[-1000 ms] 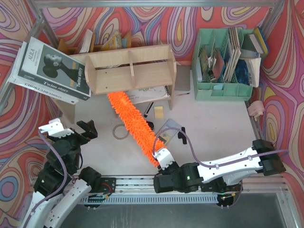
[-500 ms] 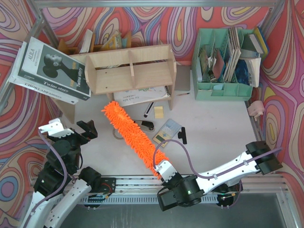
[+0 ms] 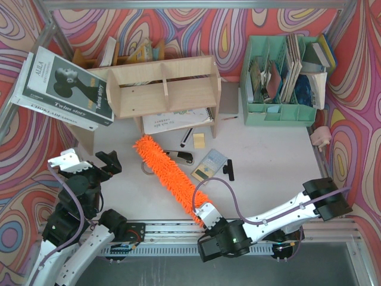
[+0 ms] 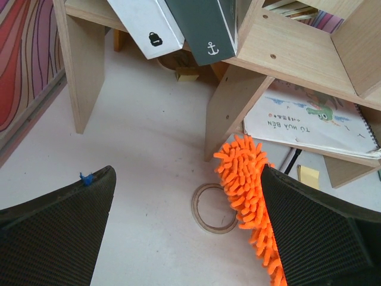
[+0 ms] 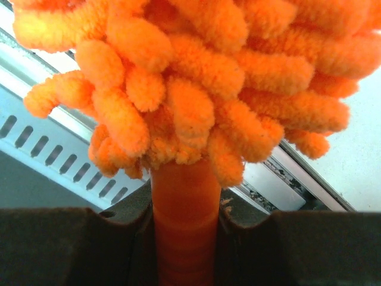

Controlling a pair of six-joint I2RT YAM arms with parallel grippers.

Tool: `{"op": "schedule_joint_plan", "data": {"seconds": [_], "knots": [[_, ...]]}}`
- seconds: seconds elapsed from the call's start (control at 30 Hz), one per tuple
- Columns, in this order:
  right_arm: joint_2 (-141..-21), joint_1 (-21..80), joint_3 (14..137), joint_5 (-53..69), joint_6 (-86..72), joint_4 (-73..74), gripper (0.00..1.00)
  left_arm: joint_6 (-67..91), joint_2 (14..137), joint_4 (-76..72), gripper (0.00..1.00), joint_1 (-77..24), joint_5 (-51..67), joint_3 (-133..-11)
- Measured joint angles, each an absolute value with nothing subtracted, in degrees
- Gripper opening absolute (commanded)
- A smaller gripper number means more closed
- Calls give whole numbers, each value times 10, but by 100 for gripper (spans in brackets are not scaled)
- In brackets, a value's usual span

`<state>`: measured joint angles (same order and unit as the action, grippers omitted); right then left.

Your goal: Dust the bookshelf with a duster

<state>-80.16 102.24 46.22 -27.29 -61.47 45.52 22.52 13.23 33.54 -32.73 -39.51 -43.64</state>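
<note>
The bookshelf (image 3: 164, 86) is a light plywood unit with two tiers at the back left; its leg and underside show in the left wrist view (image 4: 229, 107). The orange fluffy duster (image 3: 169, 176) lies slanted in front of it, its tip (image 4: 241, 179) a little short of the shelf's front. At the near end my right gripper (image 3: 205, 213) is shut on the duster's orange handle (image 5: 186, 220), just below the fluff. My left gripper (image 3: 88, 162) hangs open at the near left, nothing between its fingers (image 4: 53, 232), and the duster tip is lower down and further right.
A mint-green organiser (image 3: 280, 77) full of books stands at the back right. Large books (image 3: 65, 86) lean on the shelf's left end. A spiral notebook (image 3: 175, 119) lies under the shelf. A tape ring (image 3: 149, 167), a small pad (image 3: 209, 164) and a black clip (image 3: 229, 170) lie mid-table.
The right arm has drawn back toward the near edge, pulling the duster with it. The tip has come out from under the shelf's front. The left arm has not moved.
</note>
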Motion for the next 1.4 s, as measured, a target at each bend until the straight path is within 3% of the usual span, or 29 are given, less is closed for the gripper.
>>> {"op": "schedule_joint_plan", "data": {"seconds": [1.4], "knots": [[-834, 864, 490, -248, -585, 421, 0, 225, 132, 344, 98, -326, -403, -436]]}}
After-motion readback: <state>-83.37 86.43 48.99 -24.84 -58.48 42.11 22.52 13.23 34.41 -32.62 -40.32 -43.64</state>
